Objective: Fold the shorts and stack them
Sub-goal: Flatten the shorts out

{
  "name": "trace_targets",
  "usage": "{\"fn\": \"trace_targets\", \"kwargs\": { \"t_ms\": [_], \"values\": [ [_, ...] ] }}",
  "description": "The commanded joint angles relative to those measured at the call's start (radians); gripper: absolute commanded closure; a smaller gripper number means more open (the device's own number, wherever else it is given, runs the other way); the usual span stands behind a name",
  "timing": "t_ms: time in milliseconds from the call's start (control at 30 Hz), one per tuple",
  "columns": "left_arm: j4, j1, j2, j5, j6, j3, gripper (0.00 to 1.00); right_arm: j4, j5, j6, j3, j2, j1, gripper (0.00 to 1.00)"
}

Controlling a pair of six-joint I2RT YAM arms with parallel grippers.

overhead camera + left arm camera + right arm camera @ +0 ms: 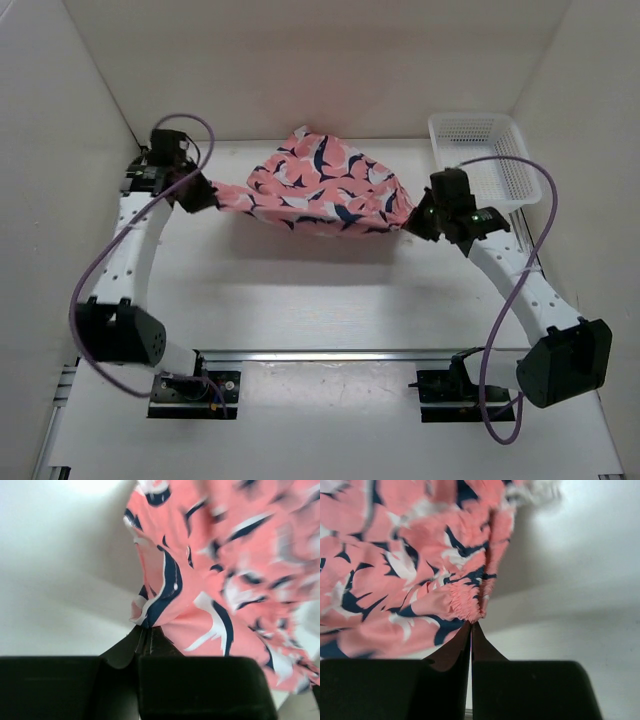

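1. The white bench (300,300) is walled on three sides.
2. The shorts (325,185) hang stretched above it toward 12 o'clock, strung between both arms.
3. A white mesh basket (478,140) sits at 2 o'clock.
4. The left pincer (205,193) is closed tight on the shorts' 9 o'clock corner.
5. The right pincer (412,215) is clamped on their gathered 3 o'clock edge.

No text, label, brand, number or sign can be read in any view; the shorts (325,185) carry only a shark print.
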Motion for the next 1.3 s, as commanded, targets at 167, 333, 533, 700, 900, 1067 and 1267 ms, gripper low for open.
{"fn": "trace_targets", "kwargs": {
  "t_ms": [167,333,533,700,900,1067,1267],
  "values": [
    [-0.131,0.051,-0.241,-0.045,0.083,0.481,0.90,-0.177,-0.002,-0.230,0.528,-0.088,0.080,1.00],
    [-0.039,0.051,-0.394,0.015,0.032,0.552,0.90,-0.216,-0.109,-0.327,0.779,-0.158,0.089,1.00],
    [-0.073,0.051,-0.442,-0.054,0.063,0.806,0.90,-0.277,-0.262,-0.363,1.033,-0.203,0.089,1.00],
    [-0.097,0.040,-0.414,-0.100,0.084,1.030,0.90,-0.291,-0.275,-0.306,1.084,-0.241,0.089,1.00],
    [-0.064,0.040,-0.385,-0.112,0.095,0.931,0.90,-0.303,-0.102,-0.264,0.994,-0.272,0.089,1.00],
    [-0.078,0.040,-0.255,-0.089,0.104,0.752,0.90,-0.304,0.051,-0.274,0.761,-0.234,0.089,1.00],
    [-0.045,0.062,-0.029,-0.121,0.104,0.515,0.90,-0.092,0.159,-0.321,0.410,-0.113,0.066,1.00]
  ]
}}
